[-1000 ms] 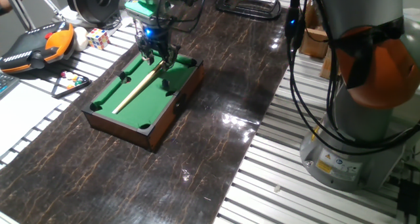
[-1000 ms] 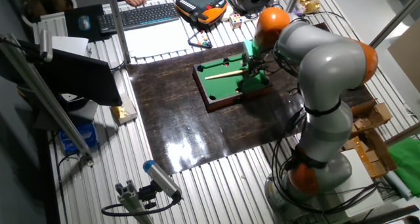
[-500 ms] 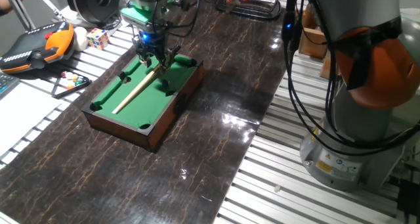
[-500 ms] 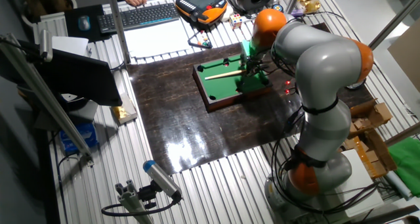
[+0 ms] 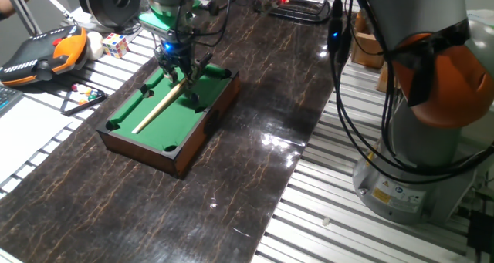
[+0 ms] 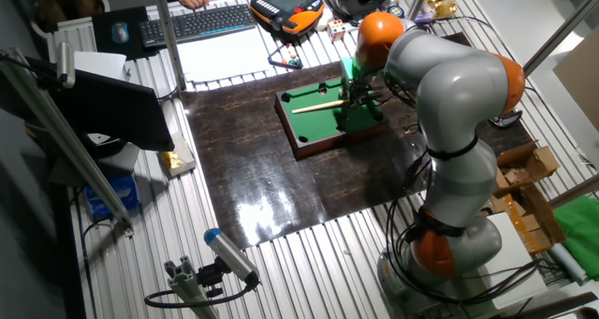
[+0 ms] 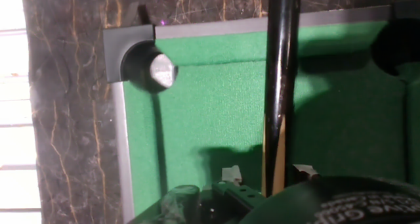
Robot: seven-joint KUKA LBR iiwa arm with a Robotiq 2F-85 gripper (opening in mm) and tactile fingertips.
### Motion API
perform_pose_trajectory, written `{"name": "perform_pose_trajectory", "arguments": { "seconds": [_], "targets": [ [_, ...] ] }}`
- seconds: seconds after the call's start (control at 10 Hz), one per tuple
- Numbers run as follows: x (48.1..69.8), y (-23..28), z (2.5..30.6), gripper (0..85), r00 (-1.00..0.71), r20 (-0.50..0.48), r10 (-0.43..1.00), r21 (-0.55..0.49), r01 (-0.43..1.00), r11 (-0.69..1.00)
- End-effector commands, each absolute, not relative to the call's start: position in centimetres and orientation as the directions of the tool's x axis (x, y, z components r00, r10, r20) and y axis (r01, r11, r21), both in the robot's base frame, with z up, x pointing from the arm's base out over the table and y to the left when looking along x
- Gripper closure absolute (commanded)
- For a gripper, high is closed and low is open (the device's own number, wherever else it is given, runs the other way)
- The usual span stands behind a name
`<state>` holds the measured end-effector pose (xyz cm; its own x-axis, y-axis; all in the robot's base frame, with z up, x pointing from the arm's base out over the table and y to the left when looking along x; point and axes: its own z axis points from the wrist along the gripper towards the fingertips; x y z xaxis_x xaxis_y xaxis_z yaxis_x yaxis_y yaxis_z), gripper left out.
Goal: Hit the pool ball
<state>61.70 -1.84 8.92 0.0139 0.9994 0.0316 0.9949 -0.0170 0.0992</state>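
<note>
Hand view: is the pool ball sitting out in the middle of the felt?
No, the pool ball sits at a corner pocket of the pool table.

Cue stick (image 5: 160,101) lying diagonally on pool table (image 5: 123,139), pool ball (image 7: 162,73) in its corner pocket (image 7: 141,66)

One fixed camera sat low and close at the bench (image 5: 255,163), looking along the dark mat toward the miniature pool table (image 5: 166,109), with the arm's base at its right edge. The other fixed camera hung high and farther off, looking down at the same side of the pool table (image 6: 328,118). The hand camera pointed straight down along the cue stick (image 7: 279,99) at the felt, very near. All three shared the green felt.
</note>
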Motion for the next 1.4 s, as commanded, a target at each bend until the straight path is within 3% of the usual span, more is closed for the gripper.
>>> {"name": "perform_pose_trajectory", "arguments": {
  "seconds": [0.0, 0.6, 1.3],
  "targets": [
    [61.7, -1.8, 8.9, 45.0, 0.013, 0.032, 0.999, 0.098, 0.995, -0.016],
    [61.7, -1.9, 8.9, 68.3, -0.03, 0.057, 0.998, 0.089, 0.996, 0.025],
    [61.1, -6.0, 12.8, 69.7, -0.071, 0.006, 0.997, 0.075, 0.995, 0.07]
  ]
}}
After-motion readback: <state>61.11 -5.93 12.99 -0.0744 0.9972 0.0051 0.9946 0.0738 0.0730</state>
